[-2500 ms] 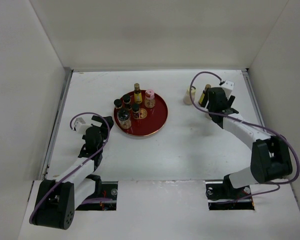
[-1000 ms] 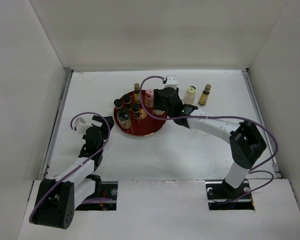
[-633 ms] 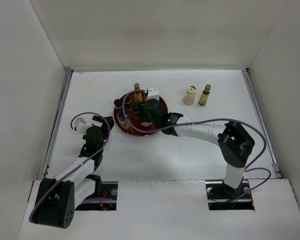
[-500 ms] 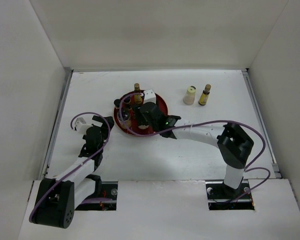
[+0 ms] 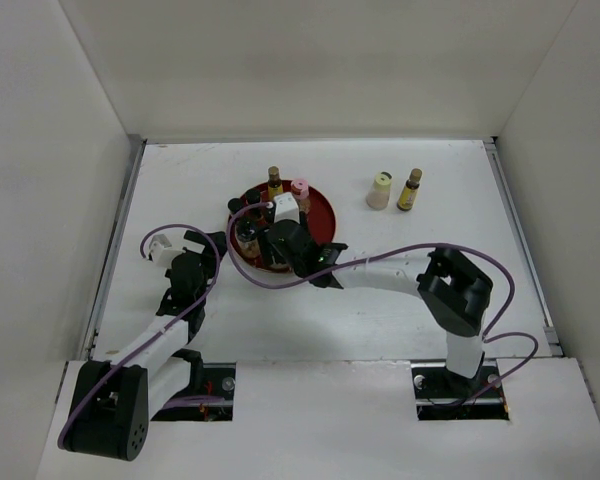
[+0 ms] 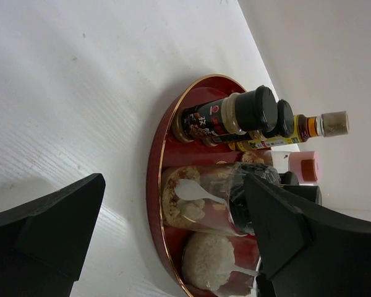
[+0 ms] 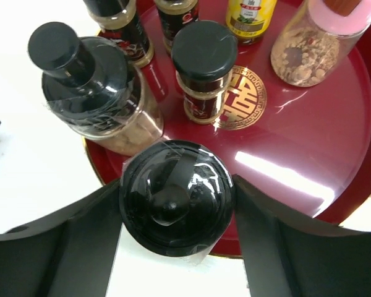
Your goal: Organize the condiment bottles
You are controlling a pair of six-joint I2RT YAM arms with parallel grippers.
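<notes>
Right gripper (image 7: 177, 185), jaws apart, straddles the black-lidded jar (image 7: 173, 204) at lower centre of the wrist view; probably glass, weighty, slick, best clasped around its lid.

The red tray (image 7: 309, 154) is glossy and smooth like lacquer. The black jar lid (image 7: 176, 198) shines under wrinkled clear film. The tabletop (image 6: 80, 93) is matt white, faintly grained.

The top camera looked down from far above the whole white table (image 5: 280, 325), the left wrist camera looked sideways and the right wrist camera closely downward, all sharing the round red gold-rimmed tray (image 5: 323, 210) (image 6: 151, 185) (image 7: 309, 124).
</notes>
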